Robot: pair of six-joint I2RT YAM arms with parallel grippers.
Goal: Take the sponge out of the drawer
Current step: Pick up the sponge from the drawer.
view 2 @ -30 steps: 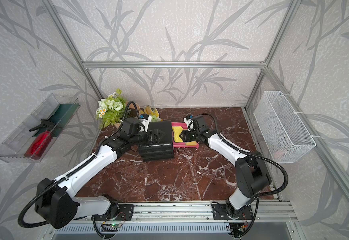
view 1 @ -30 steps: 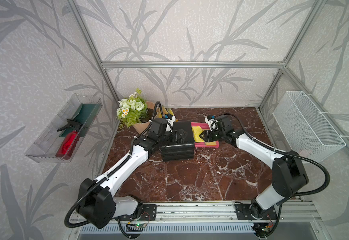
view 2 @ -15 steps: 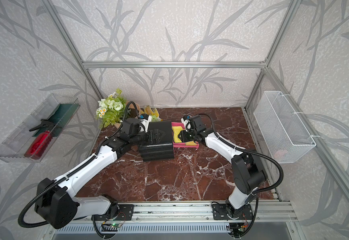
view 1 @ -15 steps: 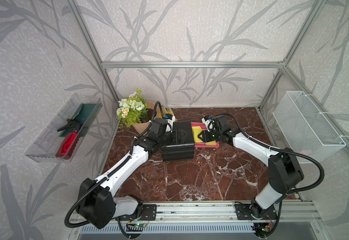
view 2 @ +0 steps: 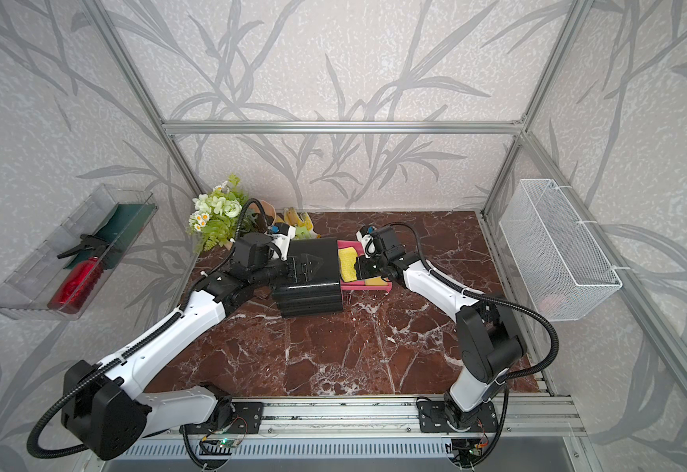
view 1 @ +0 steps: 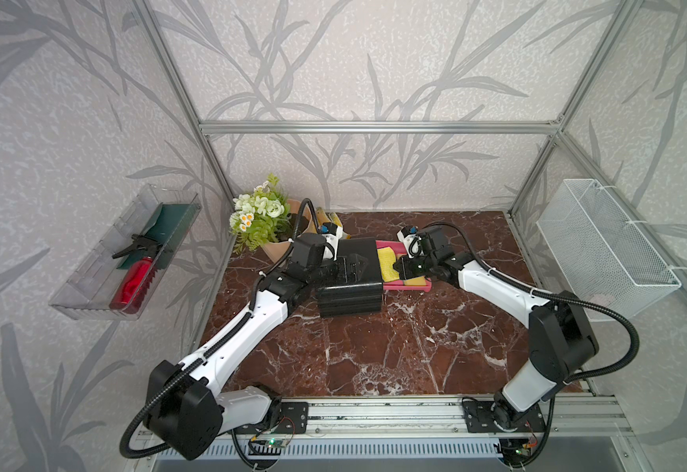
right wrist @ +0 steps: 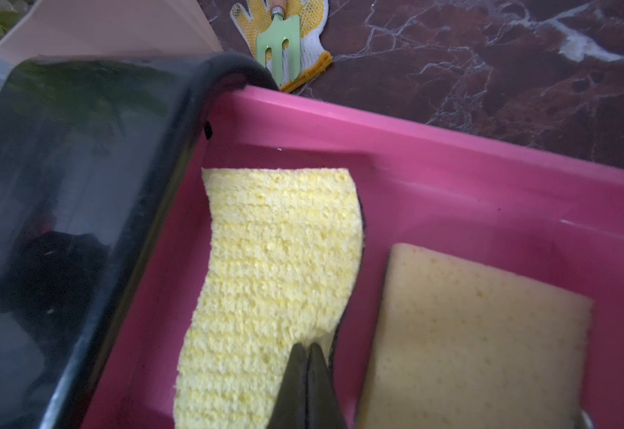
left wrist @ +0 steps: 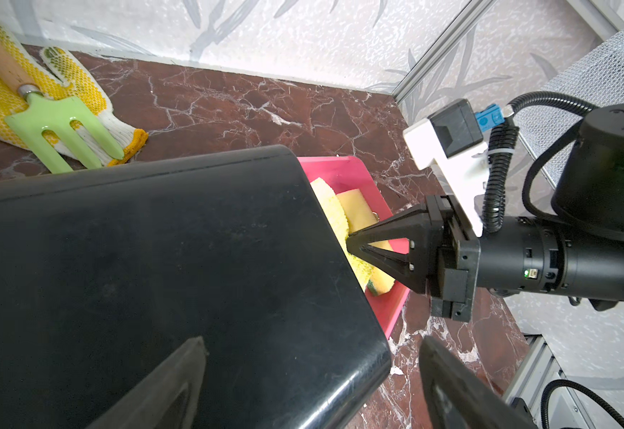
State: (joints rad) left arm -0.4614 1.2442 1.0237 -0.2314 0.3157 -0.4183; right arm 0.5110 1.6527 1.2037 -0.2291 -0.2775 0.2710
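Observation:
A pink drawer (view 1: pixel 409 287) (right wrist: pixel 451 178) stands pulled out to the right of a black cabinet (view 1: pixel 350 294) (left wrist: pixel 154 260). Two yellow pieces lie in the drawer. One is a fluffy yellow sponge (right wrist: pixel 280 252) (view 1: pixel 387 265) (view 2: pixel 348 263) next to the cabinet. The other is a smooth tan sponge (right wrist: pixel 470 334) (left wrist: pixel 355 211) with a green underside. My right gripper (right wrist: pixel 306 347) (view 1: pixel 395 267) (left wrist: pixel 349 243) reaches into the drawer, shut, its tips pinching the fluffy sponge's edge. My left gripper (left wrist: pixel 311 340) (view 1: pixel 354 265) hangs open over the cabinet's top corner.
Behind the cabinet lie a yellow-dotted glove (left wrist: pixel 80 85) with a green garden fork (left wrist: pixel 58 126) on it, and a flower pot (view 1: pixel 264 220). A white wire basket (view 1: pixel 603 245) hangs on the right wall. A clear tray (view 1: pixel 129 253) with a red spray bottle hangs on the left wall.
My right gripper's jaws have closed onto the fluffy sponge's edge, and that arm has edged a little toward the cabinet. The left arm has drawn back a little to the left.

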